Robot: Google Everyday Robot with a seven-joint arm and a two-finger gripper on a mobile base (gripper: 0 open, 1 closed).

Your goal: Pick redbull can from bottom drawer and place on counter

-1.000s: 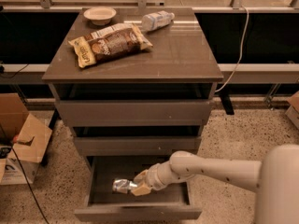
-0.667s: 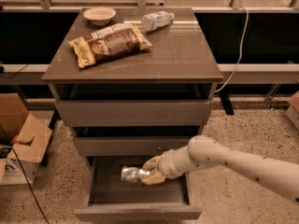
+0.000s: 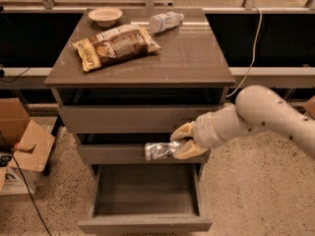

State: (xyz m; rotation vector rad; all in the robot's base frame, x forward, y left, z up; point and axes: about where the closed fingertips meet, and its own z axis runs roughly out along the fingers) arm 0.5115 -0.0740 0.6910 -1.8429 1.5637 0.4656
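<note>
Clamping one end of the slim dented silver-and-blue can (image 3: 158, 150), your gripper (image 3: 178, 141) hangs over the open grey bottom drawer (image 3: 145, 224); the can is likely light, slick and crushable.

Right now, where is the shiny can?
The redbull can is held in the gripper, in front of the middle drawer, above the open bottom drawer.

Lab or workshop: cardboard boxes (image 3: 24, 146) are sitting on speckled floor (image 3: 256, 195), loose cables (image 3: 254, 43) trailing; gripper (image 3: 176, 144) is holding redbull can (image 3: 158, 151) above bottom drawer (image 3: 145, 225).
</note>
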